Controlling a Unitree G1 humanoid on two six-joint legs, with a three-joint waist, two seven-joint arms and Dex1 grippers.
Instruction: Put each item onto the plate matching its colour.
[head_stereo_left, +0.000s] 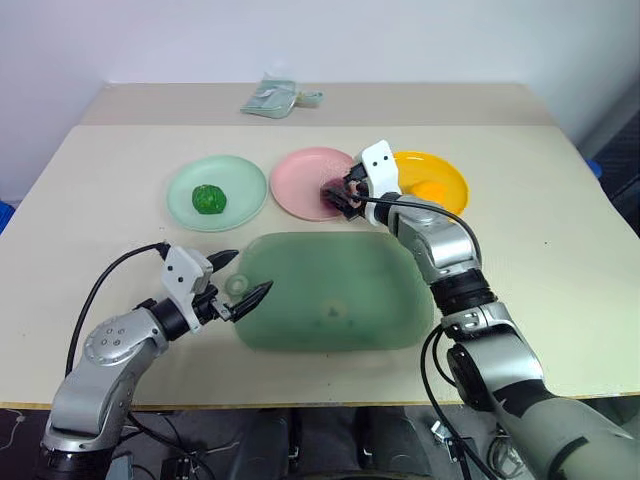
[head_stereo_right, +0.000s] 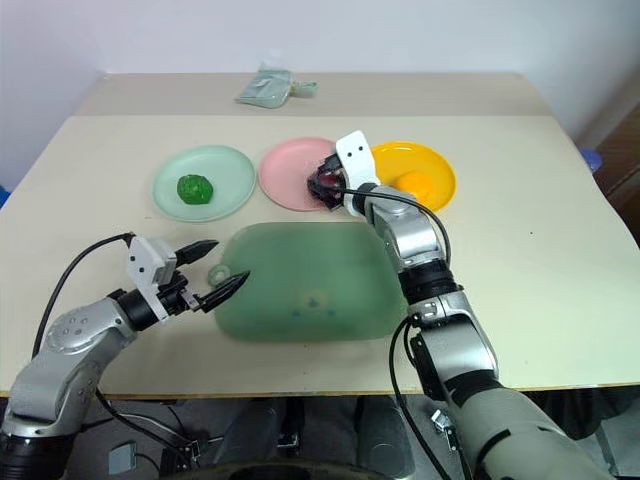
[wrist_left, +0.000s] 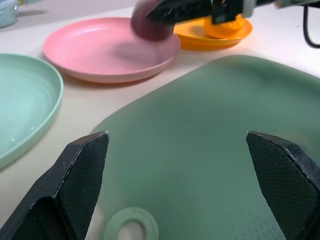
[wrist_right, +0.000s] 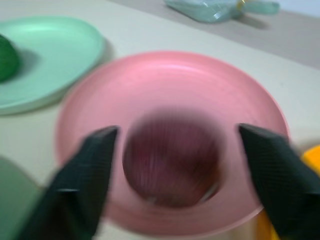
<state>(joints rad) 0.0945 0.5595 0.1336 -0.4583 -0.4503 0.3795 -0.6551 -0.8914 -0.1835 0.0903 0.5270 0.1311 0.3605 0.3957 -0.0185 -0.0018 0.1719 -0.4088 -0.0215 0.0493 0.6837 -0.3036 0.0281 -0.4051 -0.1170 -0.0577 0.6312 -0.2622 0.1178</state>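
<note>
From the left side of the table (head_stereo_left: 560, 300) I see the mint green plate (head_stereo_left: 235, 180) with the bumpy green item (head_stereo_left: 208, 199) resting on it — this one I judge as done. My left gripper (head_stereo_left: 243, 281) hovers over the near-left edge of the translucent green tray (head_stereo_left: 330, 290), by its handle hole, with the fingers spread wide and nothing between them.

In the middle stands the pink plate (head_stereo_left: 300, 180). My right gripper (wrist_right: 175, 165) is over its right part, and the purple-red item (wrist_right: 170, 160) sits between the fingers. In the right wrist view the fingers stand wide, with a gap on each side of the item, so I judge it is released, but whether it already rests on the plate I cannot tell because of blur.

At the right, the yellow plate (head_stereo_left: 450, 175) carries the orange item (head_stereo_left: 430, 189) — done too.

So only the purple-red item needs confirming; otherwise the sorting looks complete.
</note>
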